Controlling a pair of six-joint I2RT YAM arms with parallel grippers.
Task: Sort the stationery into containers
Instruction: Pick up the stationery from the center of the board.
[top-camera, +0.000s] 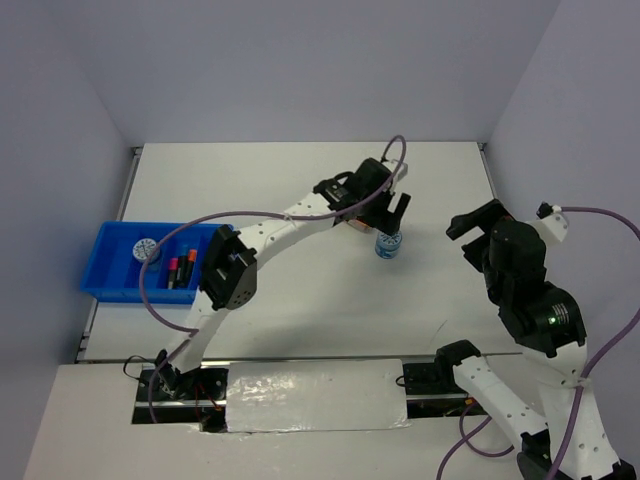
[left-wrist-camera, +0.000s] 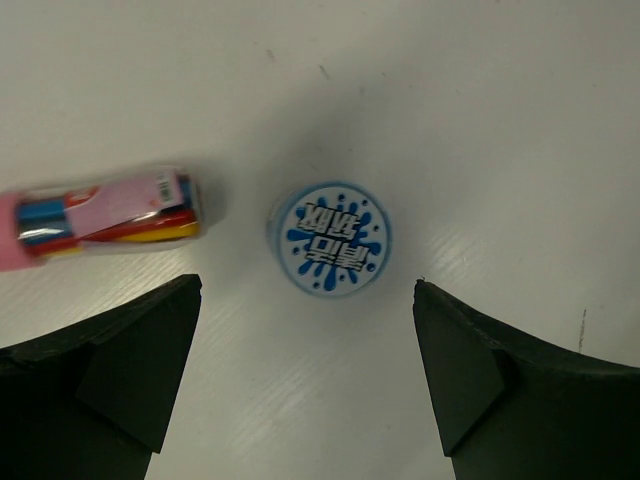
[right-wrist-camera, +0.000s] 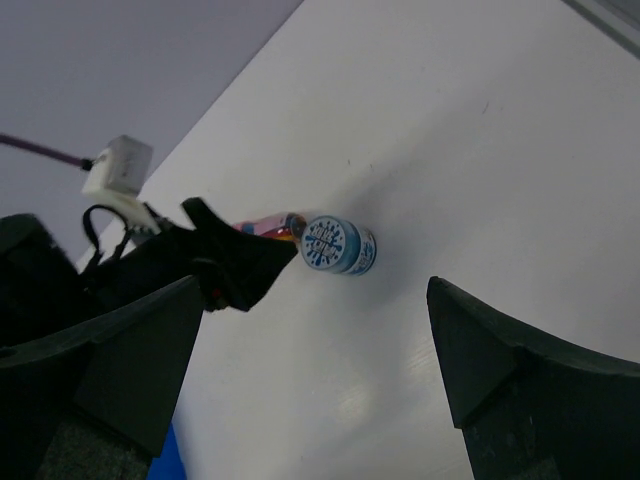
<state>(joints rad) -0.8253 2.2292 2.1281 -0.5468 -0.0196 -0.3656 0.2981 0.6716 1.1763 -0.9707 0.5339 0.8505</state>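
A round blue-white tub (top-camera: 388, 244) (left-wrist-camera: 330, 238) (right-wrist-camera: 338, 245) stands on the white table. My left gripper (top-camera: 392, 215) (left-wrist-camera: 308, 287) hovers open just above and behind it, touching nothing. A pink capsule-shaped case (left-wrist-camera: 100, 215) (right-wrist-camera: 270, 225) lies to the tub's left, mostly hidden under the left gripper in the top view. My right gripper (top-camera: 475, 222) (right-wrist-camera: 316, 285) is open and empty, raised to the right of the tub. The blue tray (top-camera: 110, 285) at the left holds another tub (top-camera: 147, 250) and several highlighters (top-camera: 178, 270).
Grey walls close in the table on the left, back and right. The left arm (top-camera: 280, 225) stretches across the middle of the table from the tray side. A white taped strip (top-camera: 315, 395) lies between the arm bases at the near edge.
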